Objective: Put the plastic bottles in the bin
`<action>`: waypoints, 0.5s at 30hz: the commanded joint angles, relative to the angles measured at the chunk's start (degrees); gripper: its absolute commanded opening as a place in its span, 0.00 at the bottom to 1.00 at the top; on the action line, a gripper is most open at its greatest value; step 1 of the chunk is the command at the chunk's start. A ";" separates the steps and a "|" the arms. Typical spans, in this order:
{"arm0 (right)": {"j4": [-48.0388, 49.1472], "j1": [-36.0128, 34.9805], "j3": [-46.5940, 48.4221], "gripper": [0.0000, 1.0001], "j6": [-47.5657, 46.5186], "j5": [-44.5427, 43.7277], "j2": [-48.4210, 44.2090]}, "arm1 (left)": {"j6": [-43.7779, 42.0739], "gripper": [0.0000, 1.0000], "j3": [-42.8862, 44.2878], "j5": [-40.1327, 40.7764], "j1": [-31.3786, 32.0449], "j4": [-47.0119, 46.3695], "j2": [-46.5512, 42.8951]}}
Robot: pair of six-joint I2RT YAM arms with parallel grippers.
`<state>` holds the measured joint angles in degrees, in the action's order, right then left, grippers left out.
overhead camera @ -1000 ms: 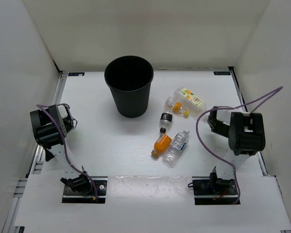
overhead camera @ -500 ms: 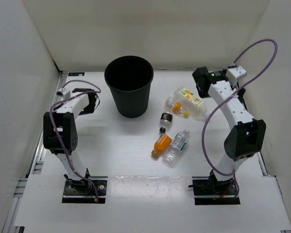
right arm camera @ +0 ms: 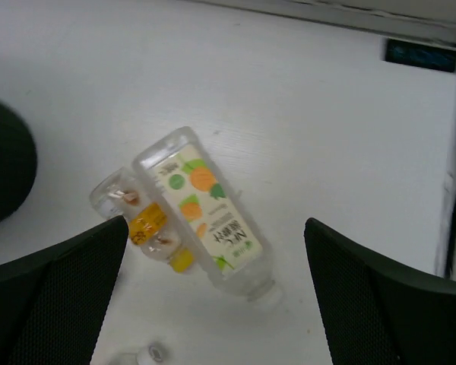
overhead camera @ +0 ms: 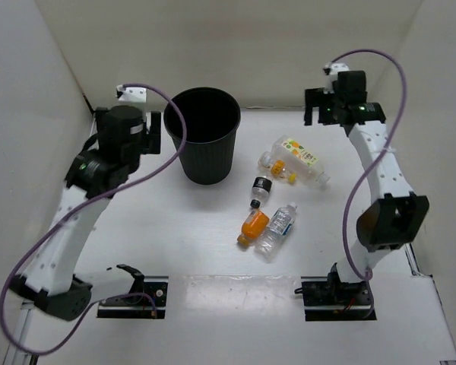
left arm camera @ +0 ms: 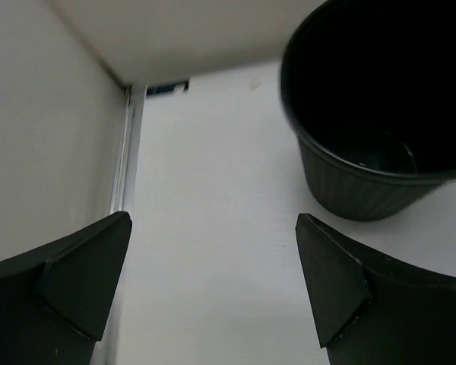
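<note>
Two grippers, both empty. Left gripper [left arm camera: 213, 228], jaws wide, hung beside the tall round black ribbed plastic bin [overhead camera: 205, 163], which stood upright. Five small plastic bottles [overhead camera: 259, 188] lay clustered on the white table [overhead camera: 175, 228] right of the bin. Right gripper [right arm camera: 216, 224], likewise wide, hung over the white-labelled fruit-print bottle [right arm camera: 205, 213].

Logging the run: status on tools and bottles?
Left tool open, beside bin. Right tool open, over fruit-print bottle. All five bottles lying on table. Nothing blocking.

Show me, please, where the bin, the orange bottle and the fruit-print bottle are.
bin [overhead camera: 204, 163]: top external view, on its ribbed outer wall.
orange bottle [overhead camera: 253, 226]: top external view, on its orange body.
fruit-print bottle [right arm camera: 205, 209]: right wrist view, on its printed label.
</note>
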<state>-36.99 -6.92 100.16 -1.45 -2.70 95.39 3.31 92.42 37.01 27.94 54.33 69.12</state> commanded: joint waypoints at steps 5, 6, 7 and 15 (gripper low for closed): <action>-7.64 -0.55 5.47 1.00 -16.38 20.89 12.43 | -29.35 1.00 -4.36 -6.35 3.52 -8.62 -0.05; -8.53 -0.55 6.88 1.00 -17.95 22.55 15.84 | -27.50 1.00 -4.36 -2.69 3.52 -9.23 1.09; -9.23 -0.55 8.37 1.00 -17.97 21.95 17.70 | -24.78 1.00 -4.36 0.40 2.39 -9.24 2.23; -9.33 -1.70 11.03 1.00 -18.50 14.66 26.33 | -22.03 1.00 -8.22 8.78 -0.43 -9.76 6.29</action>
<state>-45.95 -8.27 109.32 -17.89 13.98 121.93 -19.59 83.44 40.60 27.97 45.28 79.37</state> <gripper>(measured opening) 0.998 1.000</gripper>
